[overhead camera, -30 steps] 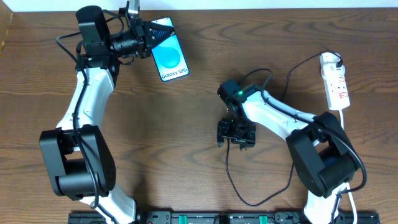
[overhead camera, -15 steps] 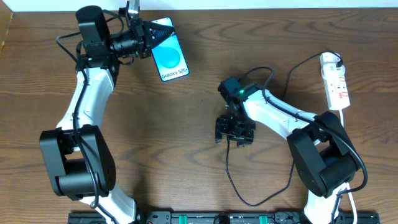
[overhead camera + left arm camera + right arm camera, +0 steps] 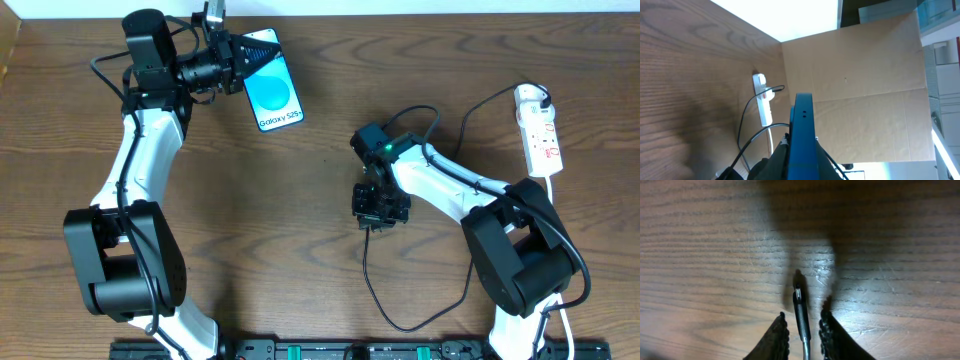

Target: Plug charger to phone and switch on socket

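While the overhead shows the left gripper (image 3: pixel 240 62) closed on the phone (image 3: pixel 272 92) at the table's (image 3: pixel 300 250) far edge, the right gripper (image 3: pixel 379 207) hangs mid-table over the charger (image 3: pixel 366 270); the socket (image 3: pixel 540 130) lies far right.

Left wrist: phone (image 3: pixel 802 132) edge-on between the fingers, socket (image 3: pixel 762 100) beyond.

Right wrist: 2 fingers (image 3: pixel 780 337) flank the charger (image 3: pixel 800 310) tip; whether they pinch it, I cannot tell.

Dark wood-grain table (image 3: pixel 300 230); white socket (image 3: pixel 539 131) at right edge; black charger (image 3: pixel 372 290) cable looped, apparently resting on surface.
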Controlling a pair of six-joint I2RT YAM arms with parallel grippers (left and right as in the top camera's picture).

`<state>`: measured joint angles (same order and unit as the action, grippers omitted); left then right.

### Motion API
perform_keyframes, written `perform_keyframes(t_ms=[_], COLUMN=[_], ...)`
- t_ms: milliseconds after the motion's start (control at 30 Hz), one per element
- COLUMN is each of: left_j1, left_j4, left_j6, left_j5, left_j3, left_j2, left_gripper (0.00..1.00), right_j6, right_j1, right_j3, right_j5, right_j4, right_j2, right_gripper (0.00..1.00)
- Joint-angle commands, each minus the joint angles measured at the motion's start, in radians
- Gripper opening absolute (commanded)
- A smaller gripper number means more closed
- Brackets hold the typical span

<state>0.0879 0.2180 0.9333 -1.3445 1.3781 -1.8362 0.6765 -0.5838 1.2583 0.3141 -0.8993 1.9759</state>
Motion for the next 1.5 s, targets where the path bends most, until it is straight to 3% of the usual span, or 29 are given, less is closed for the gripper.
perform_keyframes(t_ms=[0, 167, 333, 567, 667, 800, 1000, 1133, 1300, 1467], left_j1=[0.001, 0.001, 0.001, 0.001, 0.001, 0.001, 0.001, 0.001, 0.001, 0.001], left_j4=[0.009, 0.009, 0.009, 0.009, 0.009, 0.014, 0.097, 0.261, 0.538, 0.613], left_j6=[-0.021, -0.024, -0.024, -0.024, -0.024, -0.024, -0.01, 0.135, 0.309, 0.381], left_j5=[-0.036, -0.036, -0.036, -0.036, -0.036, -0.036, -0.035, -0.035, 0.011, 0.06], left_j3=[0.0, 0.0, 0.0, 0.0, 0.0, 0.0, 0.0, 0.001, 0.001, 0.001], left_j2=[0.015, 0.015, 0.015, 0.015, 0.015, 0.015, 0.015, 0.015, 0.015, 0.015], left_gripper=[0.08, 0.07, 0.07, 0.07, 0.07, 0.07, 0.07, 0.07, 0.07, 0.07], right_j6=[-0.001, -0.002, -0.002, -0.015, -0.047, -0.183, -0.318, -0.306, -0.182, 0.04], right_j1=[0.0, -0.002, -0.007, 0.0, 0.027, 0.094, 0.206, 0.26, 0.276, 0.265], right_j3=[0.004, 0.004, 0.004, 0.008, 0.024, 0.045, 0.046, 0.046, 0.046, 0.046], right_j5=[-0.016, -0.017, -0.018, -0.002, 0.053, 0.292, 0.723, 0.94, 1.125, 1.189], right_j4=[0.002, 0.002, 0.006, 0.017, 0.03, 0.124, 0.4, 0.623, 0.949, 1.303], right_j2=[0.007, 0.007, 0.007, 0.007, 0.007, 0.006, 0.006, 0.006, 0.006, 0.006], right_gripper=[0.18, 0.15, 0.04, 0.01, 0.01, 0.01, 0.01, 0.01, 0.01, 0.01])
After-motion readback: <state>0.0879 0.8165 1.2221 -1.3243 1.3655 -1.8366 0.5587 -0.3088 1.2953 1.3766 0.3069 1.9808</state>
